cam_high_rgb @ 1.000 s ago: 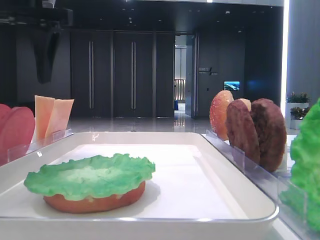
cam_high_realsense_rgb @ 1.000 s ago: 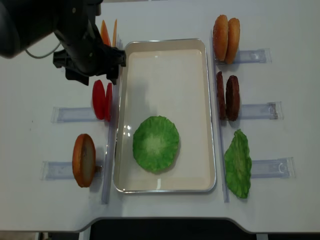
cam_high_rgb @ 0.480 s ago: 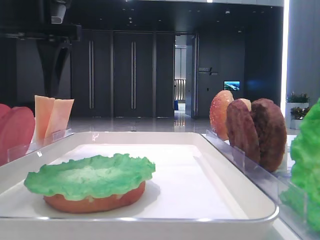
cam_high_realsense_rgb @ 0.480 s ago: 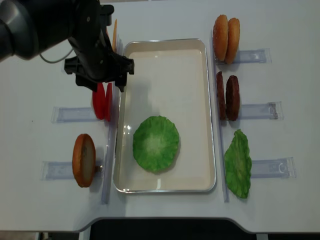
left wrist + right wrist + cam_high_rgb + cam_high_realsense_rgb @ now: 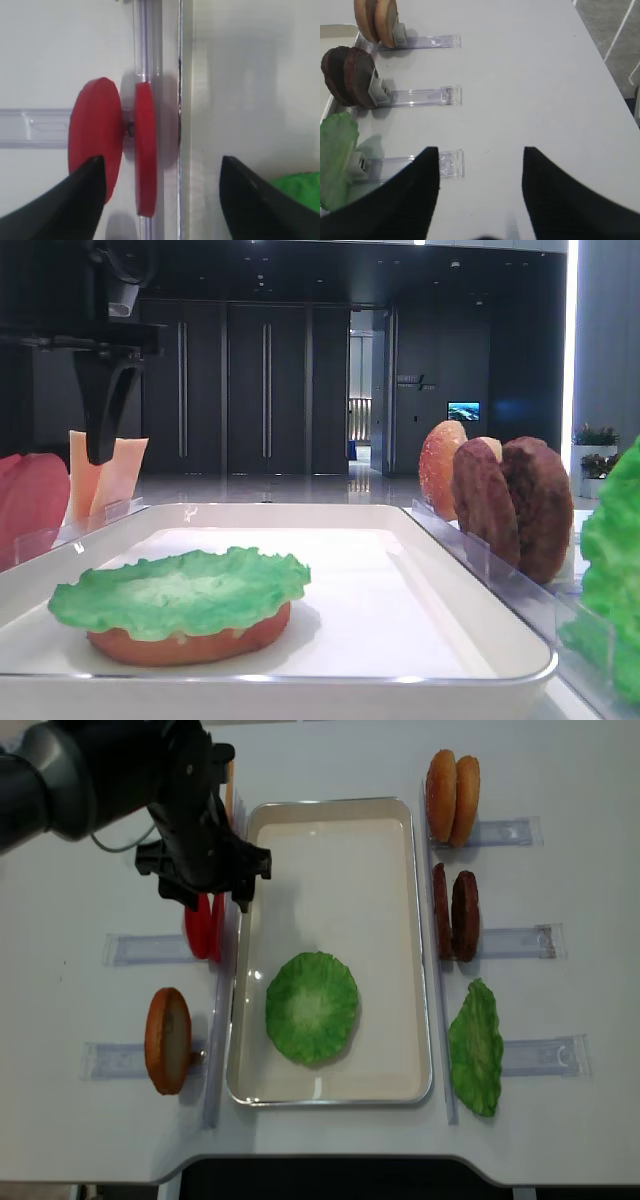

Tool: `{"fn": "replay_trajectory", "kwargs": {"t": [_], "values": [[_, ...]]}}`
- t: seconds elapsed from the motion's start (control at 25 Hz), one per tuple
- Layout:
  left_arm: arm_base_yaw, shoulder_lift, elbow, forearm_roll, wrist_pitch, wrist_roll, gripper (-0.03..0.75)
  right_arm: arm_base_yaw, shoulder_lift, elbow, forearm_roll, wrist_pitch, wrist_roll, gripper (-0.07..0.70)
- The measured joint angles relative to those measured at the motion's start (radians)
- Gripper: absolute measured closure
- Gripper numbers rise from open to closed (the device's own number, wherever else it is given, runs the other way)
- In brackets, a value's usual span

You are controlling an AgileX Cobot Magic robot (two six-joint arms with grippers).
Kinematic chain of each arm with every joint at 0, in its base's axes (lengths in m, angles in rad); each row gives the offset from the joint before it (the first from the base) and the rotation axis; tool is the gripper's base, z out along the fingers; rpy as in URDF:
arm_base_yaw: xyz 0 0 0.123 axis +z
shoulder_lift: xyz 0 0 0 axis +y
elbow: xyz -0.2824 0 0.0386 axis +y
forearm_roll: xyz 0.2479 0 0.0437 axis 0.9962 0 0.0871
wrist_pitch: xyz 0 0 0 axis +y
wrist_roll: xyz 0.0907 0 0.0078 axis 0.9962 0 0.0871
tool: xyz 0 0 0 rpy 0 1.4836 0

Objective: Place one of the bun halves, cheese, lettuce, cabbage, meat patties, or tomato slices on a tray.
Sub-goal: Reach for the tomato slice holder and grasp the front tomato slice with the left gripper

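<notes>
1. My left tool point(image 5: 162, 172) hangs with its jaws spread wide, gripping nothing.
2. The two tomato slices point(image 5: 146, 155) stand on edge in their clear rack point(image 5: 35, 129), between and just below my fingers point(image 5: 82, 195).
3. The tray point(image 5: 330, 830) lies just to the tool's right, with lettuce point(image 5: 311, 1008) on a bun half.
4. My right tool point(image 5: 480, 192) is spread, empty, above the desk point(image 5: 530, 75).
</notes>
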Motion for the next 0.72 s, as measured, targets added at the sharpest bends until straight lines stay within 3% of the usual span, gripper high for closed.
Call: {"fn": "replay_trajectory", "kwargs": {"t": [0.72], "values": [[0.0,0.042,0.0,0.0,-0.016,0.002,0.202,0.0,0.0,0.0,0.0,0.0,0.0,0.269]]}}
